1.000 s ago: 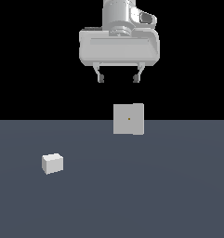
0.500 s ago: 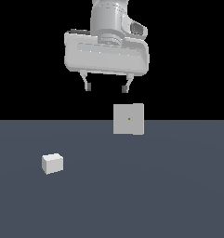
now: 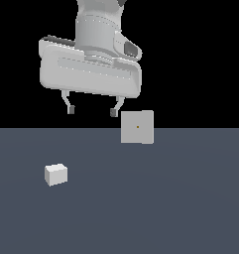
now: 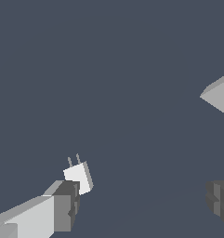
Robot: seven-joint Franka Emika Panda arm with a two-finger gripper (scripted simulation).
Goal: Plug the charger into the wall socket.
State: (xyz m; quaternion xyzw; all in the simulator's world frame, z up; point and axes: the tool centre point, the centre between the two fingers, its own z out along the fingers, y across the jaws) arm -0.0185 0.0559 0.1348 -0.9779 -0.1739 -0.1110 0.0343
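Two fingertips spread wide on the gripper (image 3: 91, 111), nothing between them, hung high above the dark floor (image 3: 165, 208) (arm body filling the upper part of the exterior view). Upright on that floor, toward the exterior view's right of the fingers: the wall socket (image 3: 137, 127), orange dot at centre. Well apart from it, lower and toward the exterior view's left: the charger (image 3: 56, 174), resting on the floor, two prongs visible in the wrist view (image 4: 79, 176).

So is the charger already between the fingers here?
No, the charger sits alone on the floor, with the open fingers well above it and empty.
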